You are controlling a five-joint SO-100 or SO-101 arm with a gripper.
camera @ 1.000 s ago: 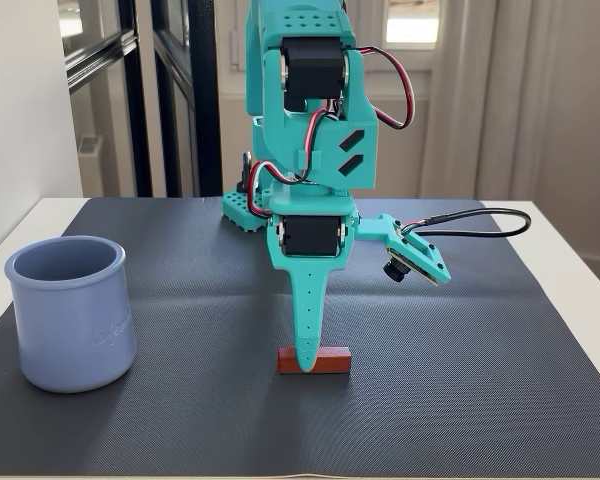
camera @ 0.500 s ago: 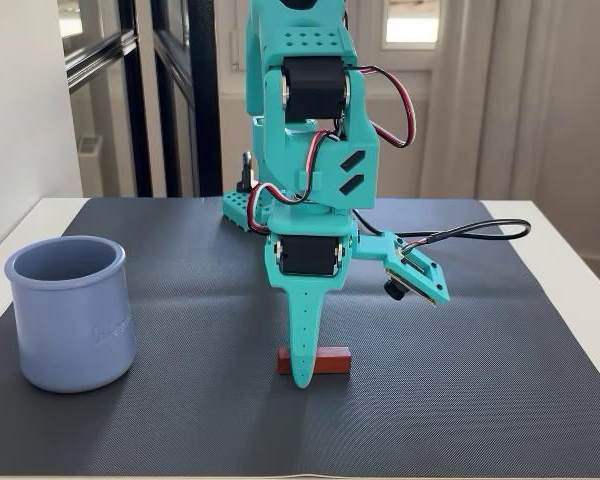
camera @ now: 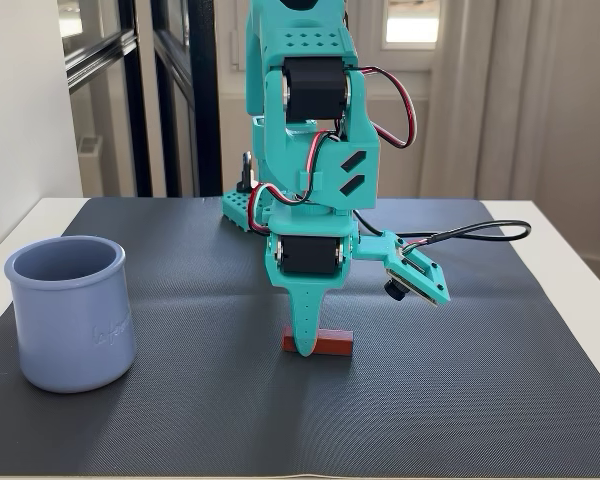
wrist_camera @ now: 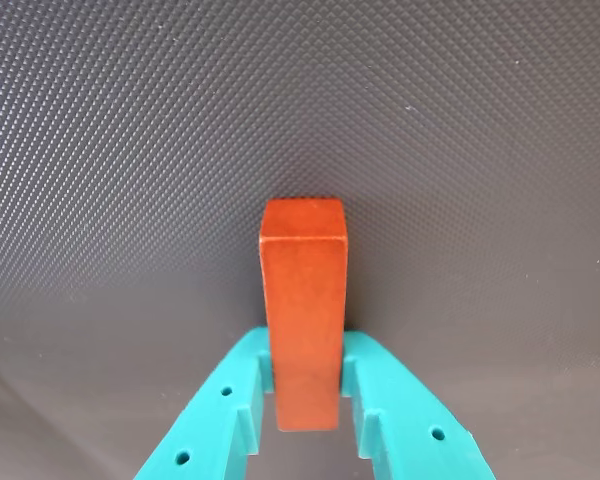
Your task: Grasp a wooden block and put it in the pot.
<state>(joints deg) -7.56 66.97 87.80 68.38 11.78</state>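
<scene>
The wooden block [wrist_camera: 302,300] is a reddish-brown bar lying flat on the dark mat. In the wrist view it sits lengthwise between my teal fingers [wrist_camera: 230,400], which press against both of its long sides. My gripper [wrist_camera: 305,345] is shut on the block. In the fixed view the gripper [camera: 307,345] points straight down at the mat's middle, with the block [camera: 330,343] showing to the right of the fingertip, resting on the mat. The periwinkle-blue pot [camera: 70,330] stands upright at the left, well apart from the gripper. Its inside is hidden.
A dark textured mat [camera: 480,380] covers the white table [camera: 570,250]. The arm's base [camera: 245,205] stands at the mat's back edge. A black cable [camera: 480,232] loops to the right of the arm. Windows and a dark door frame stand behind.
</scene>
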